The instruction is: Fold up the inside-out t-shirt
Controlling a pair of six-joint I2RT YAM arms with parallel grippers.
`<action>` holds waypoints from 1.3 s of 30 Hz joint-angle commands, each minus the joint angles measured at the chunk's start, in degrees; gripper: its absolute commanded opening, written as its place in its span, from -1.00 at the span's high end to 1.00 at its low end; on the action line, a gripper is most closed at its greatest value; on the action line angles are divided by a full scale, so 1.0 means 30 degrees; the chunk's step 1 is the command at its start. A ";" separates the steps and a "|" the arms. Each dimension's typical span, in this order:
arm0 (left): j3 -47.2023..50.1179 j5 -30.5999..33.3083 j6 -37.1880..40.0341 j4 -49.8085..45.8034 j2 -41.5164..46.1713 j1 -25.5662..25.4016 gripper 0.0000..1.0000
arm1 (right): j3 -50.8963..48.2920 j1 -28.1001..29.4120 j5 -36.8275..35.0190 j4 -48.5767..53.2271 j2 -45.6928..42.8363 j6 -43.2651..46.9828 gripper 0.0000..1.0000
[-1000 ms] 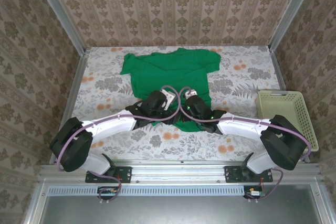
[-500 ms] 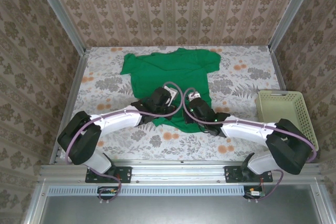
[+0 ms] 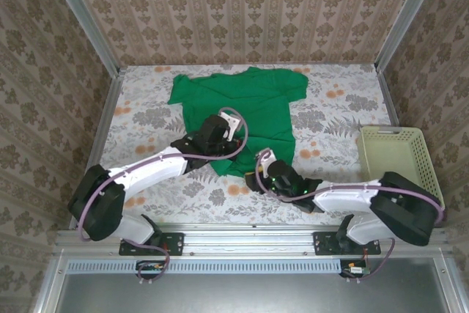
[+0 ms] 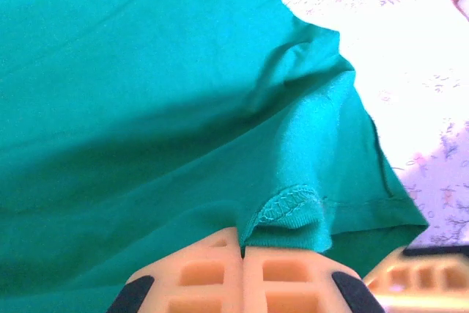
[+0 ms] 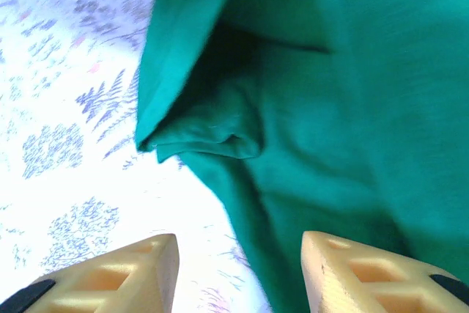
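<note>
Flowered tabletop (image 3: 146,119) bears the green t-shirt (image 3: 256,100), left pincer (image 4: 242,245) clenched on its hem, right pincer (image 5: 238,245) released.

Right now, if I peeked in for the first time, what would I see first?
The bright green t-shirt, spread across the far middle of the flowery table. Next, the left end effector shut on the shirt's near hem, while the right end effector hangs open beside it. A pale basket sits at the right edge.

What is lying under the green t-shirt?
The flowered table cover shows around the t-shirt and runs under it. The part beneath is hidden by the cloth, so nothing more can be told.
</note>
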State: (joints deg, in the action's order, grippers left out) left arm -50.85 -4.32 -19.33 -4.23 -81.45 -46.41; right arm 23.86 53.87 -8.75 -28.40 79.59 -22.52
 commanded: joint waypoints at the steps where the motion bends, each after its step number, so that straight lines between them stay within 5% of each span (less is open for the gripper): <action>1: -0.0970 -0.0611 -0.0149 -0.0739 0.0882 -0.0025 1.00 | 0.0565 0.0325 -0.0590 -0.3209 0.1973 0.1581 0.01; 9: -0.1806 -0.0800 0.0218 -0.1923 0.1790 -0.0184 1.00 | 0.1886 0.0298 -0.1032 -0.6468 0.5642 0.3498 0.01; 23: -0.2600 -0.0846 0.0788 -0.2880 0.2629 -0.0319 1.00 | 0.4418 -0.1588 -0.0736 -0.6090 0.8761 0.4376 0.03; 39: -0.5052 -0.2412 0.1338 -0.4005 0.4346 -0.0413 1.00 | 0.7549 -0.4415 -0.3822 -0.5130 0.9937 0.4054 0.00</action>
State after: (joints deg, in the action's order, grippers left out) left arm -62.72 -8.01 -16.78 -15.49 -71.35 -47.20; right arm 45.21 42.83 -17.65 -44.77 107.77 -8.73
